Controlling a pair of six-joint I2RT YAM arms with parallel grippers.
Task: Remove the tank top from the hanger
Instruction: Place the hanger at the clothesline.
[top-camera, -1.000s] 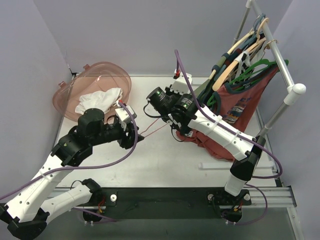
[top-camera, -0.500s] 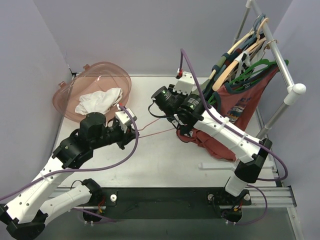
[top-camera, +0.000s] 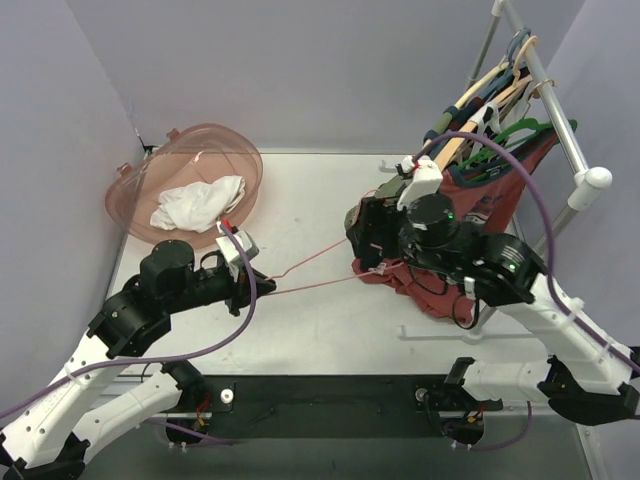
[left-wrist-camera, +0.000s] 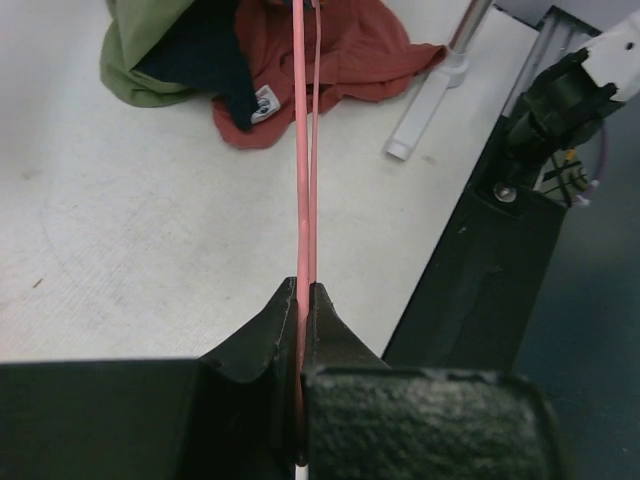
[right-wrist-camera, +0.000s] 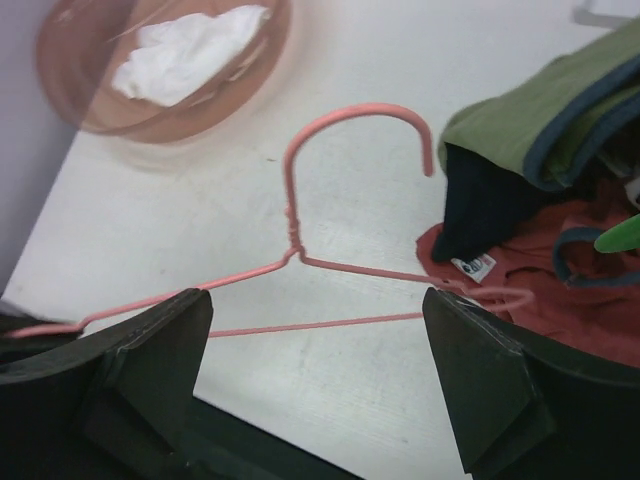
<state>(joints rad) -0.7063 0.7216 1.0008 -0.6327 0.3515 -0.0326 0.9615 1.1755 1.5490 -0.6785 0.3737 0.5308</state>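
Note:
The pink wire hanger (top-camera: 320, 281) stretches across the table, its hook (right-wrist-camera: 350, 108) pointing toward the back. My left gripper (top-camera: 252, 283) is shut on the hanger's left end, and the left wrist view shows the wire (left-wrist-camera: 300, 150) pinched between the jaws (left-wrist-camera: 303, 290). The hanger's right end is bare and free in the air; the red tank top (top-camera: 398, 276) hangs on the rack, its lower part resting on the table (right-wrist-camera: 540, 290). My right gripper (top-camera: 362, 240) hovers open above the hanger (right-wrist-camera: 370, 270), touching nothing (right-wrist-camera: 318, 300).
A pink basket (top-camera: 190, 150) holding a white cloth (top-camera: 198, 200) sits at the back left. A clothes rack (top-camera: 560, 130) with several hangers and garments stands on the right, its white foot (top-camera: 440, 333) on the table. Green and navy garments (right-wrist-camera: 540, 100) hang beside the tank top.
My left gripper kept hold of the hanger's left end and stayed roughly in place. My right gripper let go, opened wide and pulled away to the right. More of the hanger is exposed.

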